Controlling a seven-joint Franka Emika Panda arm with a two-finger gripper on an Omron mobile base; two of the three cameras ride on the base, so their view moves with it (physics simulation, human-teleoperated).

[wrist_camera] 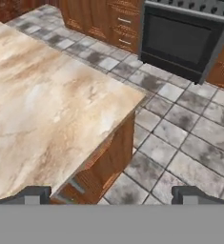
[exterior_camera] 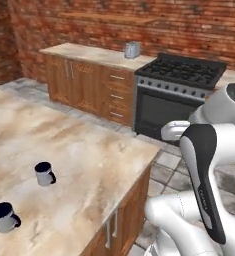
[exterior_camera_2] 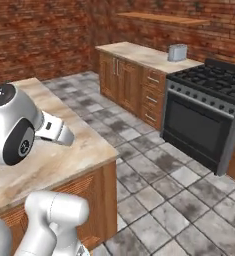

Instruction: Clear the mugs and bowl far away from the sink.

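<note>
Smooth marbled stone counter [exterior_camera: 79, 150]; glossy pale grey-white mugs with dark blue insides [exterior_camera: 44, 173].

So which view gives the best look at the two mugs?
The left base view: both mugs stand whole on the island counter, apart from each other. The hand view catches a dark sliver at its left edge, possibly a mug.

Two small pale grey-white cylindrical mugs with dark blue insides stand upright and apart on the beige marbled worktop [exterior_camera: 79, 150]. One mug [exterior_camera: 44, 173] sits further in; the other mug [exterior_camera: 4, 216] stands nearer the lower left edge.
</note>
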